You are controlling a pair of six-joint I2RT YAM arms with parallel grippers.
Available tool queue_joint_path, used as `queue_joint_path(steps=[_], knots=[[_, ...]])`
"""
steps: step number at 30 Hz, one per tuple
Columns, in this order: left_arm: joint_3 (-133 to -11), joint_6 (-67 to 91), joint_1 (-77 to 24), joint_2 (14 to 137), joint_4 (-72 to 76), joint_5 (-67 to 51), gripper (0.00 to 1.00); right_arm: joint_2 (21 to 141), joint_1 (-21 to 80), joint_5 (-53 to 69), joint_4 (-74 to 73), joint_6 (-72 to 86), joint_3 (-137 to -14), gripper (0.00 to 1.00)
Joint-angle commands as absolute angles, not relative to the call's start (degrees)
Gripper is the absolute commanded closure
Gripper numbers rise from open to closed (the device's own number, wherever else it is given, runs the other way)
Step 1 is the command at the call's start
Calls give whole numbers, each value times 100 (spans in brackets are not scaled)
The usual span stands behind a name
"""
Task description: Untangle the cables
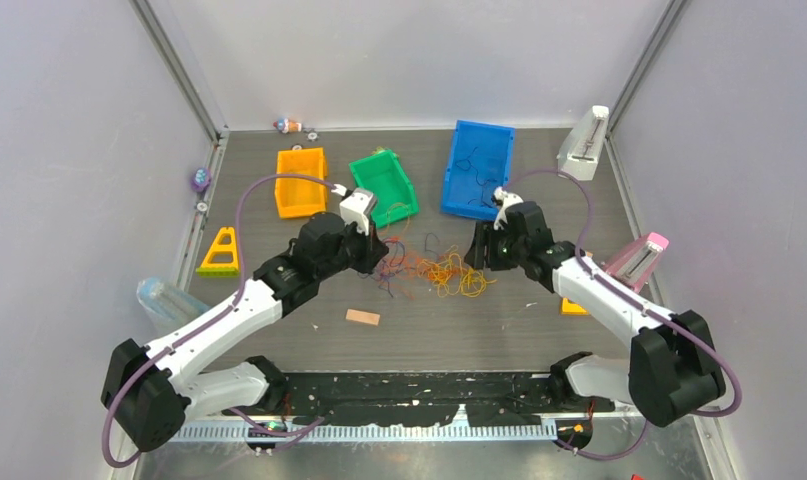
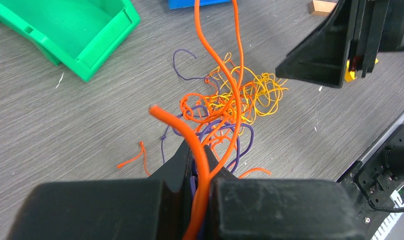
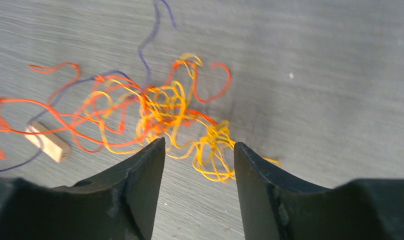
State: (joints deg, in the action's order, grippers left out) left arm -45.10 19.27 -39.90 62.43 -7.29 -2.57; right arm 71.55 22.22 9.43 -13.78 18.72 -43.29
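Left pincer clamped on orange cable; right pincer agape over cables near block.

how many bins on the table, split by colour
orange bin: 1
green bin: 1
blue bin: 1
total: 3

Bright even light, soft shadows, right wrist view slightly blurred
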Motion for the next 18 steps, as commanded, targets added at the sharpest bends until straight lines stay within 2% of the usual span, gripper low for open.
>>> queue_joint_path(steps=[1, 7, 12, 14, 16, 17, 18], knots=[[-4485, 2026, -3924, 6254, -562, -230, 100, 6821, 2243, 397, -1163, 1957, -3812, 44], [-4371, 2046, -3881, 6150, -548, -184, 100, 7222, 2248, 319, -1012, 1993, -3545, 48], [-4294, 2087, -3831, 6126, -523, -192, 100, 7775, 2462, 276, -1013, 2009, -3804, 50], [-4262, 2168, -3762, 6118, -511, -193, 100, 7948, 2545, 241, -1037, 2028, -3913, 54], [-4164, 2409, -3540, 6103, -446, -346, 100, 8043, 2565, 253, -1046, 2075, -3984, 70], [-4090, 2561, -3341, 6093, -396, -513, 100, 7963, 2566, 232, -1042, 2143, -3983, 82], [-4000, 2700, -3115, 6066, -367, -651, 100, 7875, 2564, 139, -992, 2192, -3944, 87]])
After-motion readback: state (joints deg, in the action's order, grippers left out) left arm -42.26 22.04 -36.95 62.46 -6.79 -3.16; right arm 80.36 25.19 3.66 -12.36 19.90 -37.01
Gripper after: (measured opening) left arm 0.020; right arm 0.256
